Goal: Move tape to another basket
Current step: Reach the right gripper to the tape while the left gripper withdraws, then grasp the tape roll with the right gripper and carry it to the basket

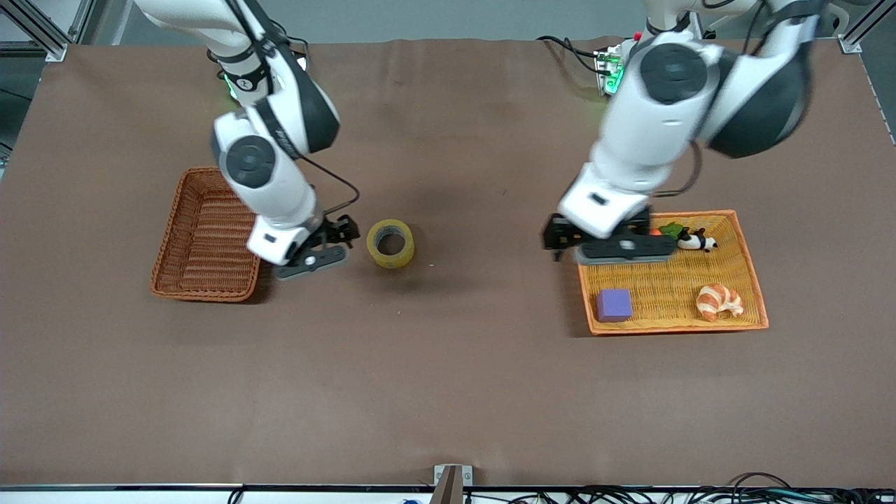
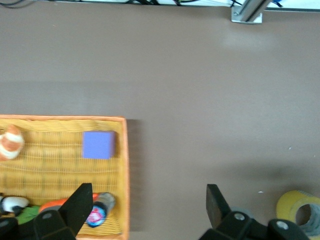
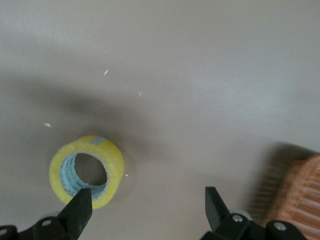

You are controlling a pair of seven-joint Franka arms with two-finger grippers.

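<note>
The tape (image 1: 390,243) lies flat on the surface (image 1: 448,378) between both baskets. My right hand (image 1: 329,245) hangs open, empty, beside it; my left hand (image 1: 595,245), apparently empty, gapes over the orange tray's (image 1: 749,266) edge.

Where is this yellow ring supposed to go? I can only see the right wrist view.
Observer: Into the reddish-brown basket beside the tape; it's empty.
Operator: Any other basket?
Observer: Yes, an orange-yellow tray toward the left arm's end of the table, holding a purple block and a croissant.
Operator: And the other arm?
Observer: The left gripper hangs open over that tray's edge.
</note>
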